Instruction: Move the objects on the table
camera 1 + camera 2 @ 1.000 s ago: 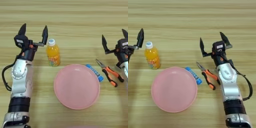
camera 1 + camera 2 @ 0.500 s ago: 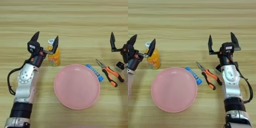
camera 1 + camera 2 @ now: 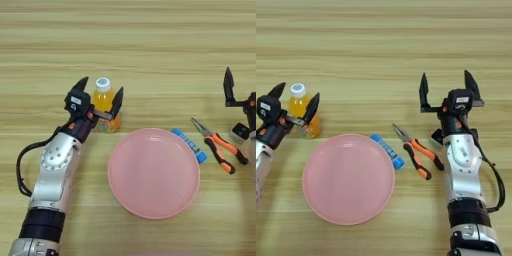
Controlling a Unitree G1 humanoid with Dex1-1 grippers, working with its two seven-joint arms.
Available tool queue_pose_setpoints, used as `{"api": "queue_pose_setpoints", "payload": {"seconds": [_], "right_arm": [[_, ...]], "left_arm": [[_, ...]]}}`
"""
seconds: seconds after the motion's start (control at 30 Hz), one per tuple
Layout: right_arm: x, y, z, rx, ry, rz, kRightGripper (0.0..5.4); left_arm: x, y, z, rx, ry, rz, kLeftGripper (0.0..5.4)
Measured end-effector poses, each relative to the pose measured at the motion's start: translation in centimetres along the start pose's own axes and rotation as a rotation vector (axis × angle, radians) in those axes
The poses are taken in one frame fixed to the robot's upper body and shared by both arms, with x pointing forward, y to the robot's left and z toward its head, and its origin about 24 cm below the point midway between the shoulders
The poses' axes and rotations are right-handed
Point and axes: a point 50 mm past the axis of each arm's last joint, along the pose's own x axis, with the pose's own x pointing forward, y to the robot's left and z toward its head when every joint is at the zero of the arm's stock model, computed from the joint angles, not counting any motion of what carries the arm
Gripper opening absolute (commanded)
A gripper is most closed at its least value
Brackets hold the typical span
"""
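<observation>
Table [image 3: 150, 50] matt wood; plate [image 3: 154, 172] smooth pink, probably plastic; pliers [image 3: 417, 151] rubbery-looking handles.

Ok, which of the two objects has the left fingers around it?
The juice bottle: it stands upright between the open left gripper's fingers. The glue stick lies flat by the plate's right rim.

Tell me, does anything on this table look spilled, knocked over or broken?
Nothing stands out. The juice bottle stands upright and capped between the open fingers of the left end effector. The glue stick lies flat beside the pink plate, the pliers lie closed, and the right end effector hangs open behind them.
</observation>
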Motion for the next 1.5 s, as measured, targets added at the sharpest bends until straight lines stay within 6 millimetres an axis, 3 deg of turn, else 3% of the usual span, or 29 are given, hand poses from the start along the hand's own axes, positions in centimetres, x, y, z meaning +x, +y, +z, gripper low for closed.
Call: {"api": "queue_pose_setpoints", "payload": {"seconds": [0.23,0.83,1.27,1.5], "right_arm": [[0.0,0.0,0.0,0.005,0.000,-0.003,5.38],[0.0,0.0,0.0,0.007,0.000,-0.005,5.40],[0.0,0.3,-0.1,0.016,0.006,0.020,5.40],[0.3,1.0,0.3,0.035,0.007,0.091,5.40]], "left_arm": [[-0.1,0.1,-0.9,-0.001,0.063,0.005,5.40],[-0.2,0.0,-1.1,-0.004,0.077,-0.013,3.61],[-0.1,0.2,-1.0,-0.009,0.083,-0.024,3.56],[0.9,0.8,-0.2,-0.033,0.097,-0.067,3.55]]}}
